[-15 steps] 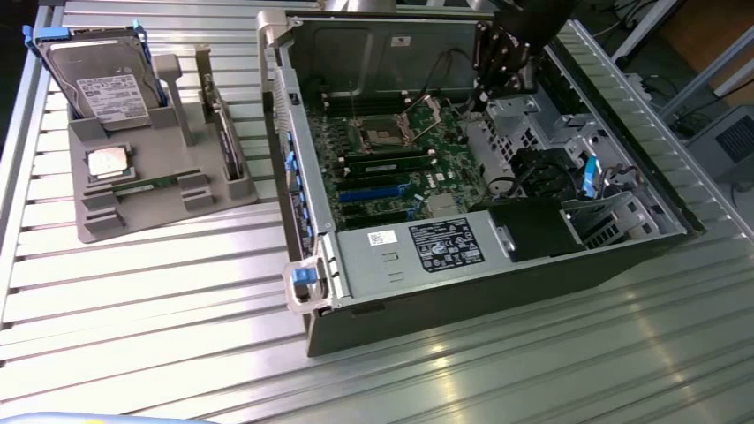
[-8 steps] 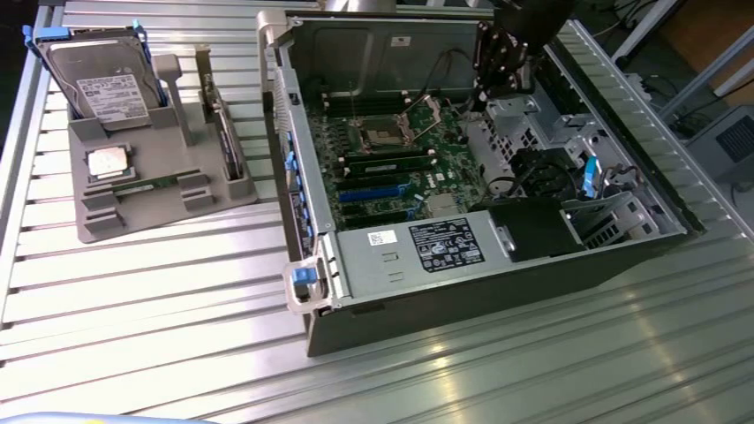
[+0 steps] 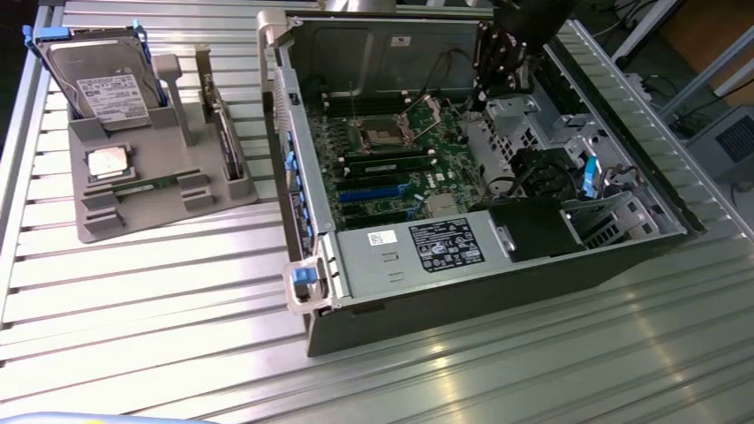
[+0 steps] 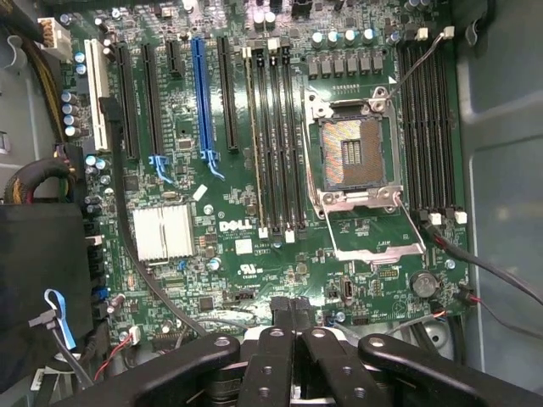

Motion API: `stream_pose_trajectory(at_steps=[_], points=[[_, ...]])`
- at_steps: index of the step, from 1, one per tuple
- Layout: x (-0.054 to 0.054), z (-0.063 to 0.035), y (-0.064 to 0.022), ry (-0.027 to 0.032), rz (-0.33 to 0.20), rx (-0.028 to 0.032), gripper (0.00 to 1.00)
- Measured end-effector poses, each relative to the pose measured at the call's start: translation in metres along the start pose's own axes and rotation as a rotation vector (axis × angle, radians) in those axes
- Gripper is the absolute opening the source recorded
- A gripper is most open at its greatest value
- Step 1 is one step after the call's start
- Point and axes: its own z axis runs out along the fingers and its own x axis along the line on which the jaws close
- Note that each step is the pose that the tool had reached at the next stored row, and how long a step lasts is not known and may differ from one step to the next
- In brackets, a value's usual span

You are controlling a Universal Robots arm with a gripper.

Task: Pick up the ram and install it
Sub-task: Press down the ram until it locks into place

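The ram [image 3: 151, 185], a thin green stick, lies flat in a groove of the grey fixture tray [image 3: 101, 225] at the exterior view's left, in front of the silver CPU chip [image 3: 109, 163]. My gripper [image 3: 509, 81] hangs far from it, over the back corner of the open computer case [image 3: 471, 291] at the exterior view's right. In the wrist view the black fingers [image 4: 273, 356] are pressed together with nothing between them, above the green motherboard [image 4: 221, 254]. Its long black memory slots [image 4: 276, 136] and the open CPU socket [image 4: 352, 153] lie below.
A grey hard drive [image 3: 106, 79] stands upright at the back of the tray, and a card [image 3: 224, 132] stands on edge beside it. A green module [image 3: 389, 165] sits among the motherboard slots. Cables [image 4: 475, 263] and the power supply [image 3: 442, 247] crowd the case. The ribbed metal table [image 3: 177, 309] surrounds everything.
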Motion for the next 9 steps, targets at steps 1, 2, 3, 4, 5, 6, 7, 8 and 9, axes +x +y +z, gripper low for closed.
stream_pose_trajectory(at_steps=[1, 2, 3, 4, 5, 6, 7, 8, 9], points=[[0.0, 0.0, 0.0, 0.0001, 0.005, 0.0, 0.1], [0.0, 0.0, 0.0, 0.0002, 0.013, 0.0001, 0.1], [0.0, 0.0, 0.0, 0.0013, 0.021, 0.0002, 0.1], [0.0, 0.0, 0.0, 0.0029, 0.027, 0.0004, 0.1], [-0.0001, 0.0, 0.0, 0.0045, 0.031, 0.0005, 0.1], [-0.0002, 0.0, 0.0, 0.0063, 0.036, 0.0007, 0.1], [-0.0002, 0.0, 0.0, 0.0076, 0.04, 0.0008, 0.1], [-0.0004, 0.0, 0.0, 0.0085, 0.043, 0.0009, 0.1], [-0.0006, 0.0, 0.0, 0.0098, 0.049, 0.0011, 0.1]])
